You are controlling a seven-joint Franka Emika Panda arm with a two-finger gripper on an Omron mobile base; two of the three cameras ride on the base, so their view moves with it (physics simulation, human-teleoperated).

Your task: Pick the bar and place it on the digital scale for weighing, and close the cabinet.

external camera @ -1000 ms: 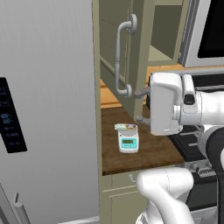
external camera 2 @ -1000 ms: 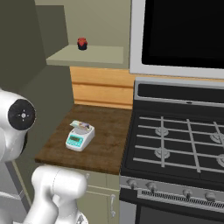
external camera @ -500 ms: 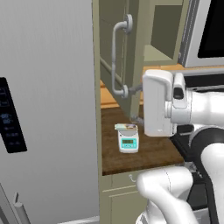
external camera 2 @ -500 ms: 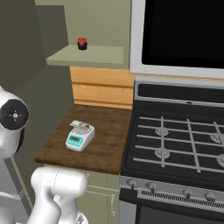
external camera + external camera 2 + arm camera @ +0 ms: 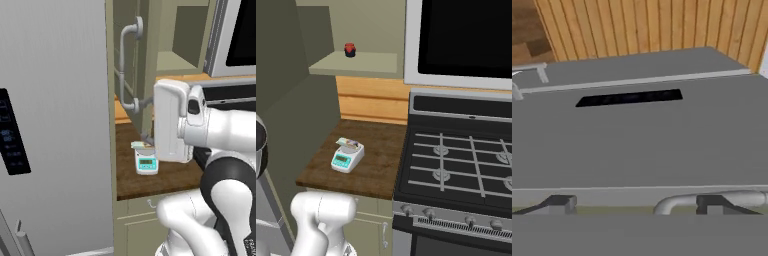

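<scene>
In the hand view our gripper [image 5: 632, 202] sits right up against the cabinet's [image 5: 131, 60] curved grey handle [image 5: 712, 201], its two dark fingertips [image 5: 557, 202] spread apart with nothing between them; one tip touches or overlaps the bar of the handle, though we cannot tell whether it has real purchase. From the left base view, our forearm hangs in front of the wooden surface [image 5: 378, 162], just beside the digital scale [image 5: 347, 157]. The bar [image 5: 349, 144] already lies across the scale's plate, so we judge the weighing step done and the door the remaining job.

The risks, as we read them: a swing of the arm to push the door could brush the scale, which stands near our wrist, and knock the bar off its plate. A fingertip could also slip off the rounded handle, leaving the door ajar. Farther back, the stove [image 5: 461, 160] and the open shelf with a small red object [image 5: 349, 49] stand well apart from our reach.
</scene>
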